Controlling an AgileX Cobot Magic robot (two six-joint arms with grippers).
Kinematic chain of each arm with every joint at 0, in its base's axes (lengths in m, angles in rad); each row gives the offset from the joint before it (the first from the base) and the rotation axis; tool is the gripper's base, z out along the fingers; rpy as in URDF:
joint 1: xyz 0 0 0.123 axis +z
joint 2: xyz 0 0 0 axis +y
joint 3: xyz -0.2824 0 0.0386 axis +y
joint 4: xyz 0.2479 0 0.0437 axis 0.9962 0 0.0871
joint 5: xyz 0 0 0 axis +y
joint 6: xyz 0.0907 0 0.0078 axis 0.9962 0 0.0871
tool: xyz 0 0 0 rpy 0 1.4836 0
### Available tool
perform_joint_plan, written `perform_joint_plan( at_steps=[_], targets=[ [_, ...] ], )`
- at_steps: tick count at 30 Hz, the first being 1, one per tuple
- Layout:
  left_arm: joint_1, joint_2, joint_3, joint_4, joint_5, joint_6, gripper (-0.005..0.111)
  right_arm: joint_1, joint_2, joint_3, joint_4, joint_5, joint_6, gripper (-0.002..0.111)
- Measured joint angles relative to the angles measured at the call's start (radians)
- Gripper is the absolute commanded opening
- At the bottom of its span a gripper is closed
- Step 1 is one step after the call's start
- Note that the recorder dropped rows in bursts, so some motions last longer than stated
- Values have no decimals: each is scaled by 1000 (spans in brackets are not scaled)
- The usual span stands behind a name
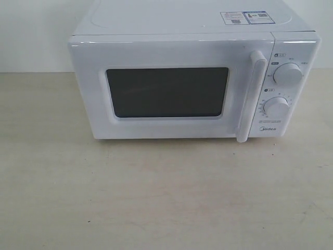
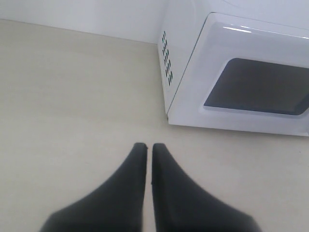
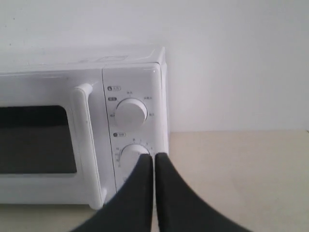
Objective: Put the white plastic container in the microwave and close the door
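Microwave [image 1: 182, 21] long axis across table [image 1: 156, 198], door [image 1: 171, 52] shut, facing front | left gripper [image 2: 148, 145] fingers together, holding nothing, above table | right gripper [image 3: 154, 155] likewise closed, pointing toward lower knob [image 3: 131, 151]

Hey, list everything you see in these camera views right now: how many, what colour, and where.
microwave: one, white, at the back of the table
door: one, white with a dark window, shut across the microwave's front
handle: one, white vertical bar, on the door's edge next to the knobs
knobs: two, white, one above the other beside the door
stickers: two, white and blue, on the microwave's top
vent slots: one cluster, dark, on the microwave's side
table: one, pale beige, under the microwave
wall: one, white, behind
left pincer: one, black, shut, empty
right pincer: one, black, shut, empty
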Motion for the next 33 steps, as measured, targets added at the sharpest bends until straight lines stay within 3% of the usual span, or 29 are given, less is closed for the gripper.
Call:
perform_joint_plan(
  at_steps=[17,29,33],
  targets=[
    [0,0,0,0,0,0,4,0,-3,0,4,277,-27,0],
    [0,0,0,0,0,0,4,-2,-3,0,9,296,-27,0],
    [0,0,0,0,0,0,4,-46,-4,0,9,301,-27,0]
  ],
)
